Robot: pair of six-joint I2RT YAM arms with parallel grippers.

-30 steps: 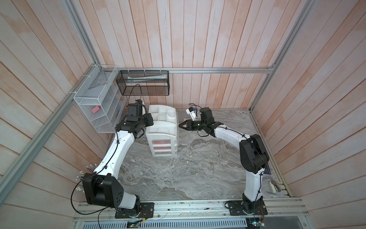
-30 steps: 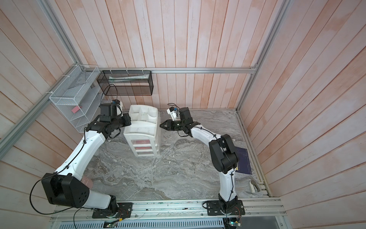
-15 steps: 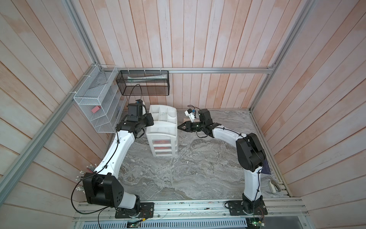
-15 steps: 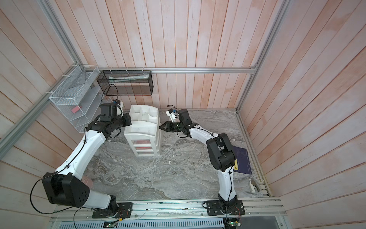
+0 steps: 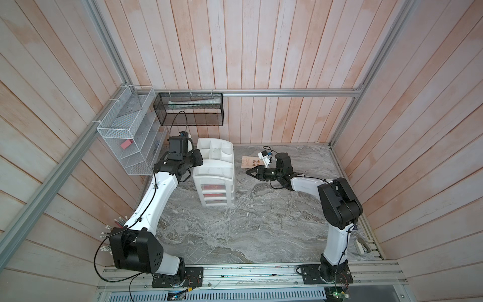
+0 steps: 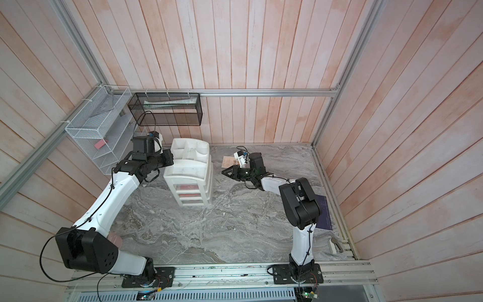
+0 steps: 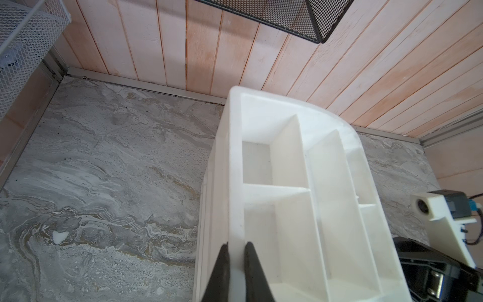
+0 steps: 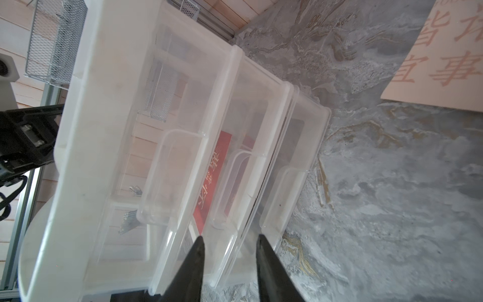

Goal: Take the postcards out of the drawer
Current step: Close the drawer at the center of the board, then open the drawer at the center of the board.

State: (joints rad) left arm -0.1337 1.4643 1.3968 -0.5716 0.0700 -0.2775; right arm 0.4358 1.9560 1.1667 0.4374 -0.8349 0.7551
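Your left gripper (image 7: 236, 252) is pinched narrow on the rim wall of the white drawer unit (image 5: 214, 170), steadying it. Your right gripper (image 8: 228, 239) has its fingers parted part way with nothing between them, pointing at the clear drawers (image 8: 251, 109). In a top view the beige postcard (image 5: 249, 162) lies flat on the table (image 5: 235, 230) at about 3 o'clock from the unit, so 1 card looks done. A red postcard (image 8: 211, 175) shows through the plastic, lying flat inside. Red shows behind more than 1 front, and you cannot tell how many cards remain. Expect them to be light, thin and fairly stiff, sliding easily on smooth plastic. Lying flat, they offer no face to pinch, so pull the drawer by its handle, then take a card by 1 free edge, gently enough not to crease it.
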